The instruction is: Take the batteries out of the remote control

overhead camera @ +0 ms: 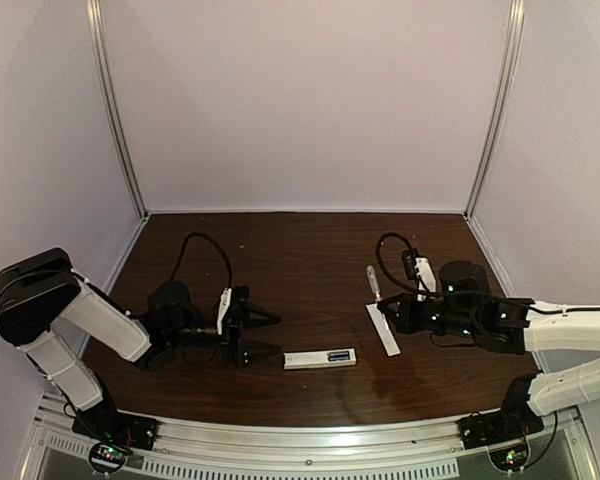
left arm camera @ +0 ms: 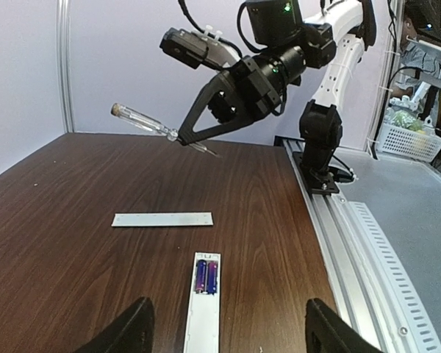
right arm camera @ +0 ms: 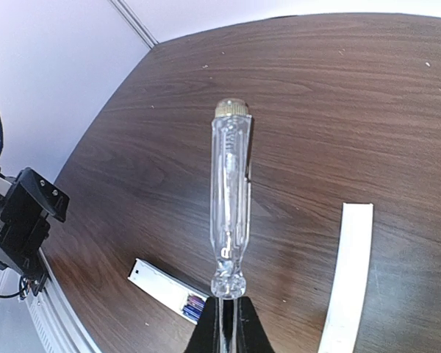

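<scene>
1. White plastic, slim and rectangular, the remote control (overhead camera: 320, 358) lies flat near the front edge of the dark wood bench (overhead camera: 300, 250), about midway along it, with its recessed battery bay facing up.
2. You can count the cover as done. The thin flat white cover strip (overhead camera: 383, 329) lies on the bench to the right of the remote, apart from it, and the bay is uncovered.
3. You cannot count any unloading yet. The two small blue-purple cylindrical batteries (left arm camera: 206, 276) sit side by side in the bay, at the end of the remote farther from your left arm.
4. Your right gripper (right arm camera: 224, 327) is clamped on the metal shaft of the slim clear-handled screwdriver (right arm camera: 229, 198). It holds the tool in the air over the right half of the bench, with the handle towards the back edge and well apart from the remote.
5. Your left gripper (overhead camera: 272, 336) is held well above the bench just left of the remote with its jaws wide apart and nothing in them. In the left wrist view its fingers (left arm camera: 128, 331) stand on either side of the remote's near end without touching it.
6. By my reading, nearly all of the real work is left. You need to steady the remote, lever each battery out of the bay, and set both on the bench.
</scene>
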Available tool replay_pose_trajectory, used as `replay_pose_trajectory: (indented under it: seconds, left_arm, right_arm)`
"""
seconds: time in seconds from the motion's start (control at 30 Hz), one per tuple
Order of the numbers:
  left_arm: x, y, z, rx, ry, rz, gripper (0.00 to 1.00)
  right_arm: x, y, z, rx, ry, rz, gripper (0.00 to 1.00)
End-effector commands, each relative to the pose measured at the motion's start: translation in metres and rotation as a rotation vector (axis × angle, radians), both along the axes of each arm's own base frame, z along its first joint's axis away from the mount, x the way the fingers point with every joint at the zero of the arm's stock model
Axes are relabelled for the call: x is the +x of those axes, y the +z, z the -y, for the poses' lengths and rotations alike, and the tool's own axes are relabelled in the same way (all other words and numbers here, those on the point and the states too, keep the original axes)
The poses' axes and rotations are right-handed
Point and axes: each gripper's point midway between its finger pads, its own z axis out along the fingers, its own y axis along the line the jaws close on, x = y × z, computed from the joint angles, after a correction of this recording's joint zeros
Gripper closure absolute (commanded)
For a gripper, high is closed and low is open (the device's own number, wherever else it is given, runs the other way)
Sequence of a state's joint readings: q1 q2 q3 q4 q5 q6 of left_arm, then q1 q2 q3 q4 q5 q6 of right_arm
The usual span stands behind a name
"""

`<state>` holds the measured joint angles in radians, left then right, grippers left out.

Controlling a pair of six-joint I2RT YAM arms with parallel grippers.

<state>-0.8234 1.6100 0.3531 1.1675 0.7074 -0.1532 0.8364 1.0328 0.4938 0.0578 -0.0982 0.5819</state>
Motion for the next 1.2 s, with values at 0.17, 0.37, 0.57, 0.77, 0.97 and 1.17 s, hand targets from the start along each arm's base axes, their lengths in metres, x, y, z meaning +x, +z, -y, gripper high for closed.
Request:
replay_pose_trajectory:
  seconds: [0.17, 0.37, 0.57, 0.77, 0.97, 1.17]
  left_arm:
    - [0.000, 0.030, 0.002, -0.122, -0.021, -0.007, 0.29]
    - [-0.008, 0.039, 0.000, -0.164, -0.066, -0.021, 0.30]
    - [-0.014, 0.047, -0.003, -0.200, -0.088, -0.032, 0.32]
    - [-0.016, 0.055, -0.004, -0.236, -0.099, -0.060, 0.37]
    - [0.001, 0.061, -0.003, -0.268, -0.017, -0.156, 0.46]
    - [0.007, 0.068, -0.007, -0.303, 0.025, -0.201, 0.54]
  right_arm:
    - [-0.005, 0.053, -0.068, 0.109, 0.068, 0.188, 1.00]
    - [-0.018, 0.056, -0.107, 0.151, 0.142, 0.192, 1.00]
    - [-0.037, 0.054, -0.136, 0.203, 0.245, 0.207, 1.00]
    - [-0.049, 0.055, -0.151, 0.223, 0.300, 0.219, 1.00]
    - [-0.055, 0.053, -0.158, 0.179, 0.300, 0.245, 1.00]
    - [-0.057, 0.046, -0.167, 0.138, 0.289, 0.252, 1.00]
